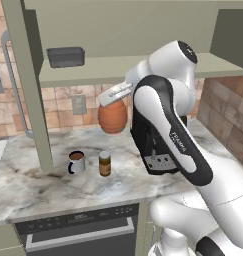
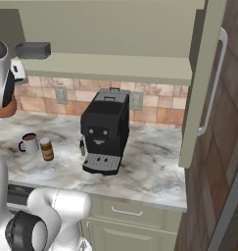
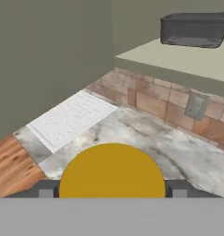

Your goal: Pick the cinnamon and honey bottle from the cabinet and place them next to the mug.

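My gripper (image 1: 114,99) is shut on the honey bottle (image 1: 113,117), a bulbous orange bottle hanging in the air below the cabinet shelf (image 1: 93,69) and above the counter. In the hand view its yellow cap (image 3: 112,171) sits between my two dark fingertips (image 3: 45,189). The right base view shows a sliver of the bottle (image 2: 3,109) beside my arm. The cinnamon (image 1: 105,163) (image 2: 46,149), a slim brown jar, stands upright on the counter just right of the mug (image 1: 76,162) (image 2: 29,143). The mug is white with a dark blue handle.
A black coffee machine (image 2: 105,130) stands on the marble counter right of the jar, partly behind my arm (image 1: 158,145). A dark tray (image 1: 66,56) (image 3: 194,30) rests on the shelf. The cabinet's upright post (image 1: 35,110) comes down left of the mug. A white mat (image 3: 69,117) lies farther left.
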Controlling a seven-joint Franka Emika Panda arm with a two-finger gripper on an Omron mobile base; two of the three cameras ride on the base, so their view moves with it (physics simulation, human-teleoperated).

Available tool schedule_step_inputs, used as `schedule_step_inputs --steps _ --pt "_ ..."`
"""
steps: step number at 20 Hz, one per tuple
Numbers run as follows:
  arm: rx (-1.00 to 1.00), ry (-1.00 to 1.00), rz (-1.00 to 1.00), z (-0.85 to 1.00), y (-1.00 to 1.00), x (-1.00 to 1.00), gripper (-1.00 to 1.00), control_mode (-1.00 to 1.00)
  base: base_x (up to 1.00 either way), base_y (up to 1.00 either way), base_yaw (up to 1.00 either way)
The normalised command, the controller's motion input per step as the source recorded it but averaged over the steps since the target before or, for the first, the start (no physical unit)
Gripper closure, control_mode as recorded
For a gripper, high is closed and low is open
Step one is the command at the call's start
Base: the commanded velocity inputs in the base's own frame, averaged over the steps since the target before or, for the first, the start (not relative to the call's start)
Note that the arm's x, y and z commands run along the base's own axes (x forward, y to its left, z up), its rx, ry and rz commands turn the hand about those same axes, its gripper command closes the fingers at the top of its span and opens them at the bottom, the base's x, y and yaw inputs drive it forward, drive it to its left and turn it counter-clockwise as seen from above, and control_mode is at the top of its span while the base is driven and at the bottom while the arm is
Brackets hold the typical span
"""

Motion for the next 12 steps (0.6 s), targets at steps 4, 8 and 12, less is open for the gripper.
schedule_step_inputs --steps 4,8,12 --pt "0.0 0.04 0.14 -0.48 0.39 -0.04 1.0 -1.0 0.0 0.0 0.0" --pt "0.0 0.07 0.13 -0.65 0.25 0.0 1.0 -1.0 0.0 0.0 0.0" --pt "0.0 0.1 0.09 -0.7 0.19 0.0 1.0 -1.0 0.0 0.0 0.0"
